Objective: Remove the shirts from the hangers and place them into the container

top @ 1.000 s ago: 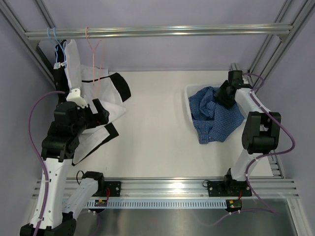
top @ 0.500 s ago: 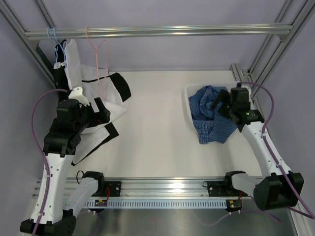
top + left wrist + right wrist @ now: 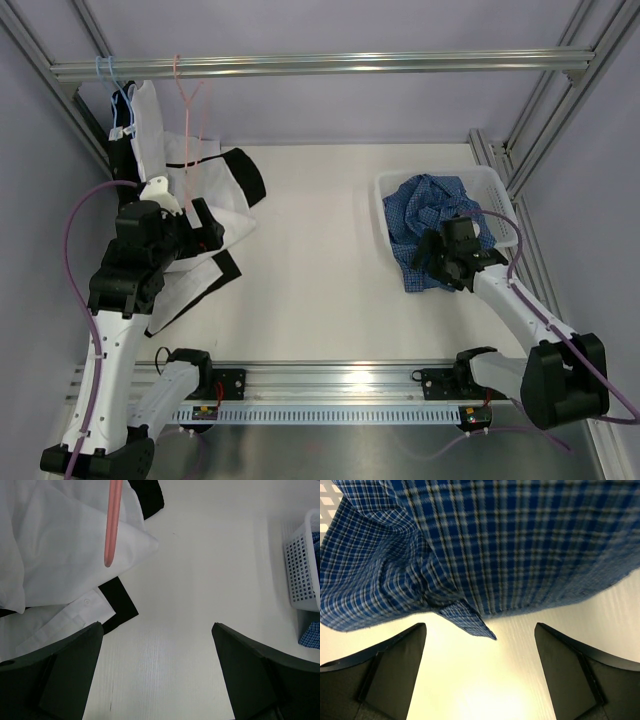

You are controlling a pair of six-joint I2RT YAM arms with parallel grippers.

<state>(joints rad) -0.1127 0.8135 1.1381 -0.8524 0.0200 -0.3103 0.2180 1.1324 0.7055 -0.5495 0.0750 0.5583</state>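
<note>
Right pincer (image 3: 480, 675): jaws wide, nothing between them. It hangs low over the pale table (image 3: 320, 250), pointed at the near hem of the soft blue fine-check shirt (image 3: 495, 545).

Left pincer (image 3: 157, 675): jaws wide and empty. It is held above the table at the edge of the plain white button-up shirt (image 3: 60, 545), facing it, which suggests this garment is next.

Blue fine-check shirt: mostly inside the shallow white plastic basket with mesh sides (image 3: 500, 185), at the right of the table. One portion spills over the near wall and lies on the table. Judgement: placement incomplete. The right pincer's position suits gathering up that loose hem.

White shirt: at the left, draped from the light blue wire hanger (image 3: 114, 520), with its lower part spread across the table. Black cloth (image 3: 120, 605) shows beside and beneath it. Whether that is trim or a separate shirt cannot be determined.

Farthest: the pink hanger's hook is over the aluminium rail (image 3: 320, 65). A light blue wire hanger (image 3: 105, 68) hangs at the rail's left end, carrying the white shirt.

Risk noted: pulling the white shirt may drag the hanger along the rail.
</note>
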